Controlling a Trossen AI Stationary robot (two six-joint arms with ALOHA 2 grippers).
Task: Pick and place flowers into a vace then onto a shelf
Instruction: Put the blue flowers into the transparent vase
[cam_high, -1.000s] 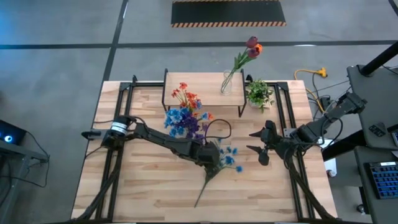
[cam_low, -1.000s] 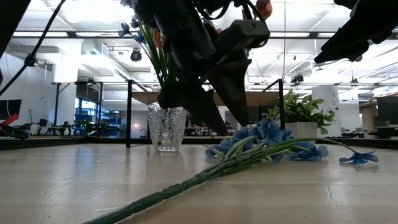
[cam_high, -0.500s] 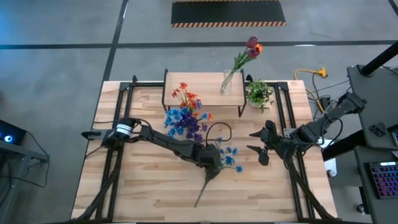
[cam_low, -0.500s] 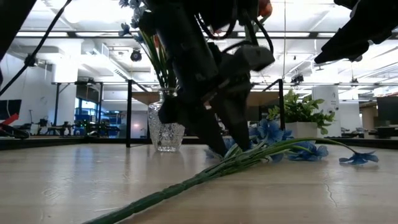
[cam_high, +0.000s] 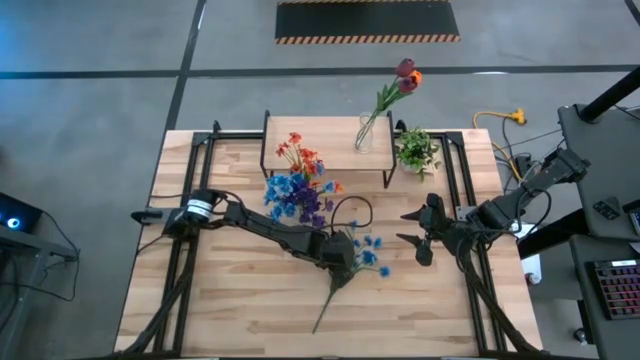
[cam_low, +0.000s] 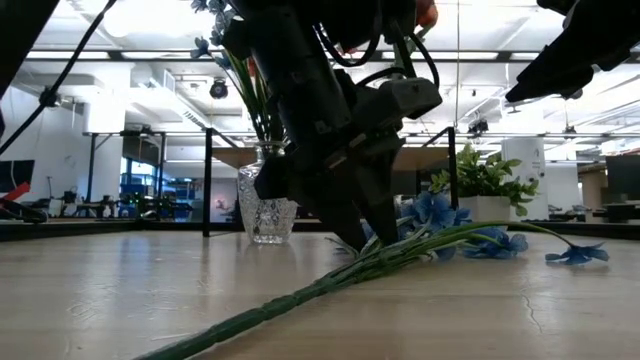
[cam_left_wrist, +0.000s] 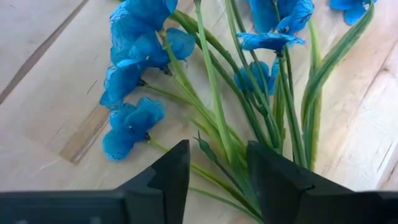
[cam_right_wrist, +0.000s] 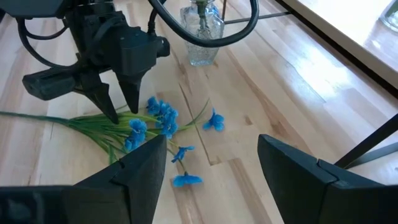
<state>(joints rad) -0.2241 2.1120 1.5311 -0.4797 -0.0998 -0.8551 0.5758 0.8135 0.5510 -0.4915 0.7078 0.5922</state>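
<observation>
- One glass vase (cam_high: 364, 137) with red tulips stands on the shelf (cam_high: 325, 148); a second vase (cam_low: 267, 205), just before the shelf, holds mixed flowers.
- I have the left gripper (cam_left_wrist: 216, 167), fingers parted, astride the blue flowers (cam_high: 366, 255) lying in front of the shelf, not lifted.
- The right gripper (cam_right_wrist: 208, 163) waits open beside them.
- A potted plant (cam_high: 416, 150) sits at the shelf's end.
</observation>
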